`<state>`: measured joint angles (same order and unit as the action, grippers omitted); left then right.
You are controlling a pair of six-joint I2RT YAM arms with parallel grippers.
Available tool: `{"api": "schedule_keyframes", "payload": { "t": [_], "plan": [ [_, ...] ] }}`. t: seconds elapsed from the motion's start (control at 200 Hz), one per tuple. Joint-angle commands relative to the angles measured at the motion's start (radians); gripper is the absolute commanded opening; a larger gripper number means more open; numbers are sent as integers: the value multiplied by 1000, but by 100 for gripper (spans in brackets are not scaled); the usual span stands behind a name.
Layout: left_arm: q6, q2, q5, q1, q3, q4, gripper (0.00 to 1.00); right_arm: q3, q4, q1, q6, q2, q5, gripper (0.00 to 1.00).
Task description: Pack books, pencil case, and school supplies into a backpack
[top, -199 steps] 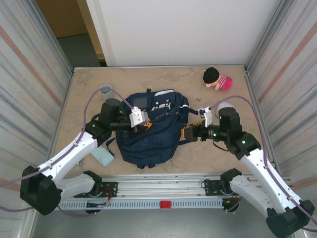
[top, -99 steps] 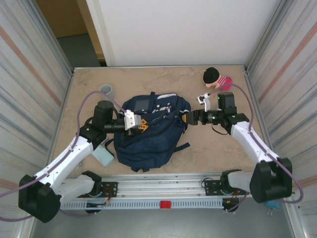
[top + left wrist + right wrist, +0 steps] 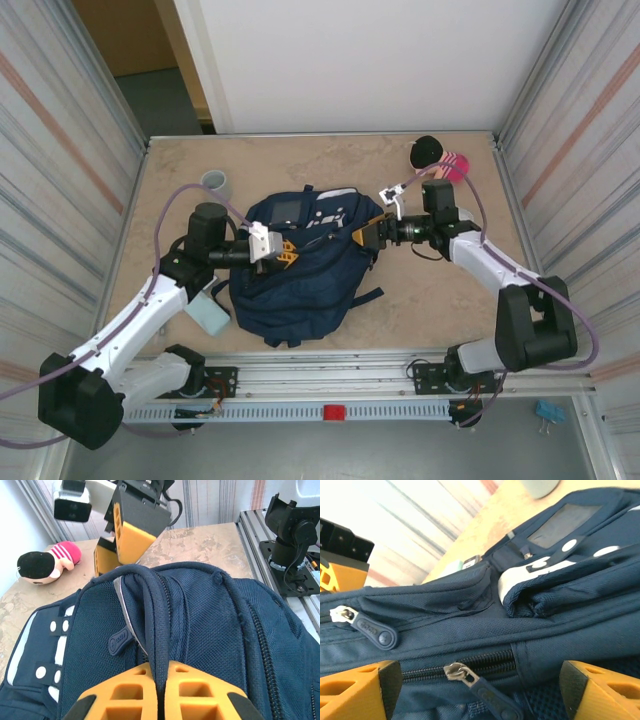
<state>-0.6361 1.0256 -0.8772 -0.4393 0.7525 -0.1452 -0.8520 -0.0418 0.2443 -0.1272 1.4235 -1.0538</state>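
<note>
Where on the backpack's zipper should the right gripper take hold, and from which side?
Probably the dark pull tab trailing from the metal slider. It is flat, lies loose on the backpack, and sits between the fingers of the open right gripper. Come straight in from the backpack's right side, along the wrist's line, and pinch the tab's flat faces.

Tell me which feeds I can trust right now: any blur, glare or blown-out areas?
Top external: even light, sharp, but the backpack reads as one dark mass. Left wrist: crisp on the strap, no glare. Right wrist: zipper pull sharp, far front pocket soft, background wall blown out white.
</note>
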Motion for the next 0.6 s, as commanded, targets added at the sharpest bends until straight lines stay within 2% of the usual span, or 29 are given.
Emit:
{"api": "schedule_keyframes", "payload": {
  "t": [0.0,0.1,0.241,0.341,0.466,0.521,0.596],
  "plan": [
    [-16,-41,-125,7,59,93,0,-43,19,20,35,47,-73,83],
    [-10,-41,-115,13,56,101,0,-61,-27,32,38,56,-131,79],
    [9,-41,-87,34,29,145,0,-57,-134,35,75,-4,-168,67],
    [27,-40,-90,43,14,177,0,-54,-209,36,117,-45,-129,51],
    [37,-39,-90,44,12,189,0,-41,-214,31,120,-58,-97,34],
    [39,-39,-90,45,13,187,0,-40,-214,32,119,-54,-101,31],
    [41,-40,-95,44,14,189,0,-46,-214,33,120,-47,-86,34]
  ]
}}
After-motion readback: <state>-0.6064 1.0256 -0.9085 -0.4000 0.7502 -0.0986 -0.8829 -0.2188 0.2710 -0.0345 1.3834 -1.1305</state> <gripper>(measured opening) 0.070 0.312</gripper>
